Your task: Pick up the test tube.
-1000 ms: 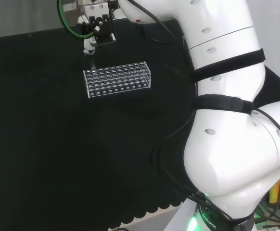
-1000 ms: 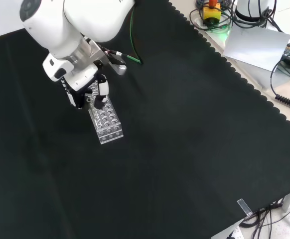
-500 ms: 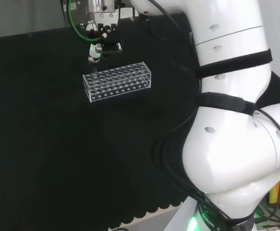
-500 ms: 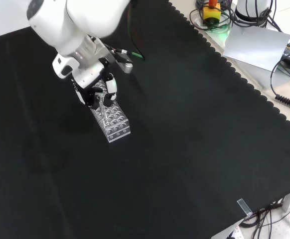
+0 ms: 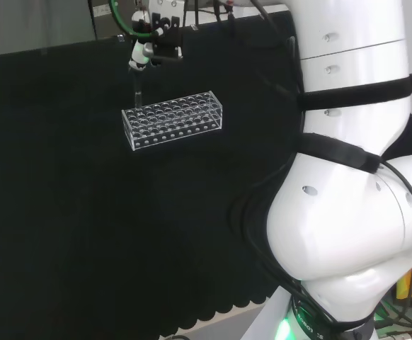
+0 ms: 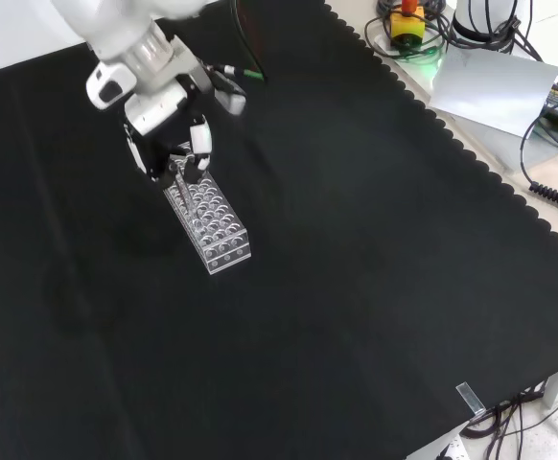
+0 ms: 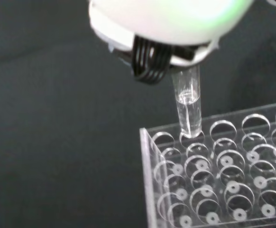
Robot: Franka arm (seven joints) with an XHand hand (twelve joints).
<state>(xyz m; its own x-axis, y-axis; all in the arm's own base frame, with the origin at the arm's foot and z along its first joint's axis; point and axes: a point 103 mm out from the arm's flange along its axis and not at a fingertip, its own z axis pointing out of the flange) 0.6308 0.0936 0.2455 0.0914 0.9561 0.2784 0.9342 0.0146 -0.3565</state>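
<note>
a black and white hand (image 6: 169, 144) pinches the top of a clear test tube (image 7: 187, 104), fingers curled round it. the tube hangs upright, its rounded bottom just at the second hole from the corner of a clear plastic rack (image 5: 173, 119), which sits on the black-clothed table (image 6: 375, 268). no readable writing shows.

Clear rack (image 5: 173, 120) on black cloth (image 6: 356, 287), perhaps cables (image 6: 547, 182) beyond
</note>
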